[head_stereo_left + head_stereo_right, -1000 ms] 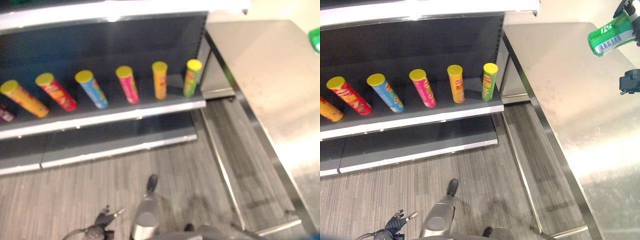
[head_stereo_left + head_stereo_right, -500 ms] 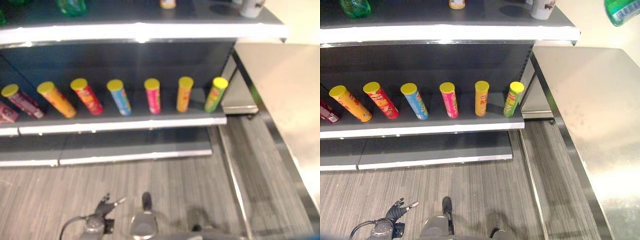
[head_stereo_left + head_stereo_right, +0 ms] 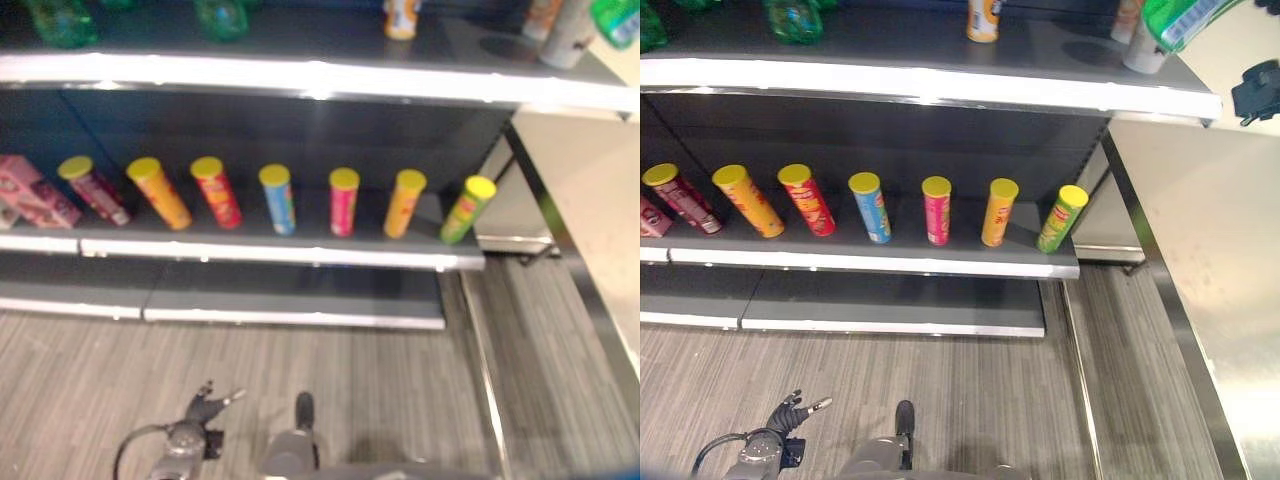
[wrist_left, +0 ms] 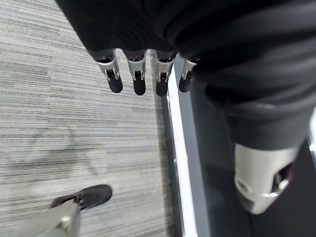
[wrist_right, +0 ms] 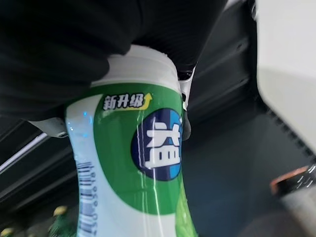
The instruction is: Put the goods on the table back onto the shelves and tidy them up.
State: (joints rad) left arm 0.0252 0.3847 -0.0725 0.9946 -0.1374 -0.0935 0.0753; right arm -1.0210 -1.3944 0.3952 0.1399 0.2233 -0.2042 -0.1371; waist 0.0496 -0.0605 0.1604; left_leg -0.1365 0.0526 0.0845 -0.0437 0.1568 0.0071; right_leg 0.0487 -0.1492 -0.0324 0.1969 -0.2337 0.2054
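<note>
**Change observed.** The view has swung away from the table and onto the shelves. This shift is the camera's own, and the stock has not moved. The green container was over the table's far edge a second ago. It is now raised to the right-hand end of the upper shelf, above its front edge and not yet set down.

**Hands.** The right hand has its fingers closed round the green container, which is tilted. The left hand hangs low over the floor with its fingers straight and relaxed, and it holds nothing.

**Meaning for the task.** In my judgement the carry is almost done and the placing remains. A grey-white can already stands at that end of the upper shelf, so there is a risk of knocking it.

**Other stock.** Along the upper shelf stand an orange bottle and, towards the left end, green bottles. On the middle shelf a row of yellow-lidded tubes stands near the front edge.

**Labels.** The container's wrap is green and white, with a blue roundel, a band of characters and a barcode. The print on the tubes is too small to tell.
</note>
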